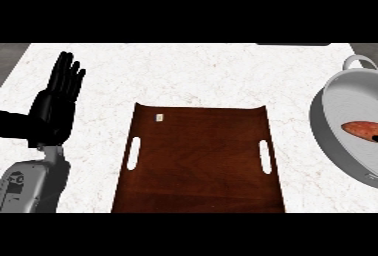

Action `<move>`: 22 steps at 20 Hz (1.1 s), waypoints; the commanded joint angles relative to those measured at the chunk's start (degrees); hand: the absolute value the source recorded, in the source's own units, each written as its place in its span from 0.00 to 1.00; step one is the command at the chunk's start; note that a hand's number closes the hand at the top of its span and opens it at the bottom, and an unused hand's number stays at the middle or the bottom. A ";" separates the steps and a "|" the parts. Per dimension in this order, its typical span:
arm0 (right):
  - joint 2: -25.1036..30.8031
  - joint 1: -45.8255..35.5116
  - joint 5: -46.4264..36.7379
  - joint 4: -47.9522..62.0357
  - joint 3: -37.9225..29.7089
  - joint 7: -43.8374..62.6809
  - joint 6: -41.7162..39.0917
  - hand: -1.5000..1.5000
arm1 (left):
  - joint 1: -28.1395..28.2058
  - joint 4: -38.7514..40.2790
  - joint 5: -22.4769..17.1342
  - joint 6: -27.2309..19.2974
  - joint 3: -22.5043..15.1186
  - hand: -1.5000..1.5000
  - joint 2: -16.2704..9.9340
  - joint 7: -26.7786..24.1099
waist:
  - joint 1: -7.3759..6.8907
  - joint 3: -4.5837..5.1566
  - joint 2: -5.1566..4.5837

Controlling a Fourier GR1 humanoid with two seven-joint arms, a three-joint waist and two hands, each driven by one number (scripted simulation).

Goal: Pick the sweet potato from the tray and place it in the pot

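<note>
The left hand stands at the left of the frame with its fingers straight and together, pointing up, grasping nothing; it is resting beside the tray, apart from it. At the right edge of the frame, a small dark shape touches the sweet potato's end; it may be a fingertip of the right hand, but too little shows to say, and whether those fingers are released or clenched cannot be told.

The sweet potato already lies inside the pot, at the right of the frame, partly cut off by the edge. The tray, dark wood with a slot handle on each side, fills the lower middle.

I judge the sweet potato to be stiff, fairly light and not fragile, its dull skin unlikely to slip; the thick middle would be the place to take hold.

A small pale tag sits near the tray's upper left corner; no writing on it can be read.
</note>
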State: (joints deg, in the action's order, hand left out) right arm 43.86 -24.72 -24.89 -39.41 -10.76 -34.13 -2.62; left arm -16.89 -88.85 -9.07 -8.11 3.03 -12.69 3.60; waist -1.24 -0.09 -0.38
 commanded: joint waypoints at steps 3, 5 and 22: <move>0.59 -3.60 4.16 3.88 -3.39 -9.03 -5.39 0.00 | 0.91 0.82 0.05 1.25 0.77 0.50 -0.39 -0.64 | 0.77 0.04 0.22; -2.71 -2.94 6.48 1.87 -4.40 -8.23 -5.32 0.00 | 2.29 3.52 0.00 1.87 2.29 0.50 -0.30 -5.02 | 1.18 0.10 0.30; 9.67 -6.66 24.01 20.97 -22.20 -7.31 -24.55 0.00 | 1.98 1.12 0.78 1.96 0.92 0.50 0.77 -1.92 | 0.17 -0.10 -0.14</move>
State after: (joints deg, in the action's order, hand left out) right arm 50.08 -31.82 -2.91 -23.82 -29.92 -37.92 -24.03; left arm -15.78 -87.81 -8.74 -6.65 4.47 -12.21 2.25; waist -0.72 -0.12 -0.37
